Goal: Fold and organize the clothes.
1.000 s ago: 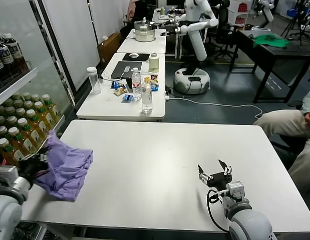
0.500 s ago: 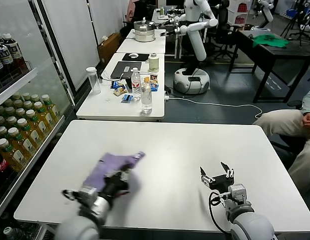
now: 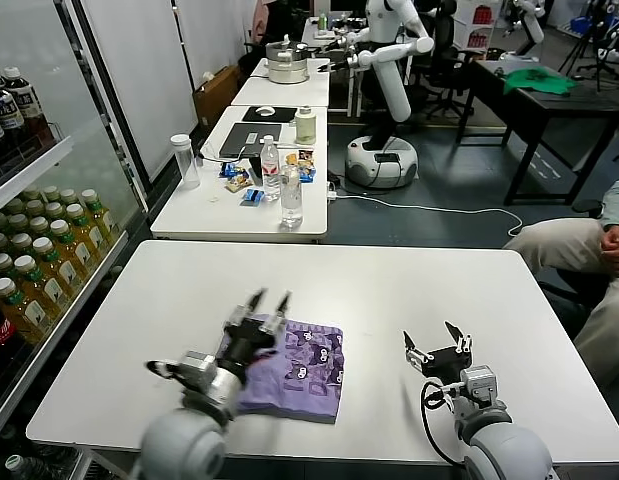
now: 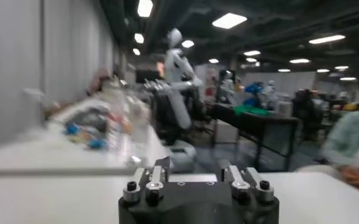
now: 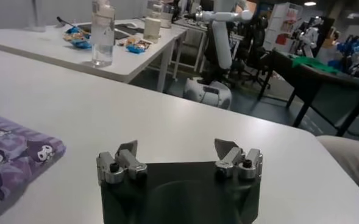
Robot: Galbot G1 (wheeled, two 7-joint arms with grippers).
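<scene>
Folded T-shirt (image 3: pixel 297 368) lies on worktop (image 3: pixel 389 290). Left tool (image 3: pixel 269 303), fingers wide, sits at its 10 o'clock edge. Right tool (image 3: pixel 439 343), wide, empty, at 3 o'clock.

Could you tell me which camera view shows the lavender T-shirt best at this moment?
The head view: the lavender T-shirt lies on the white table, print up, beside the open left pincer. The right wrist view catches one corner; the left wrist view shows none.
</scene>
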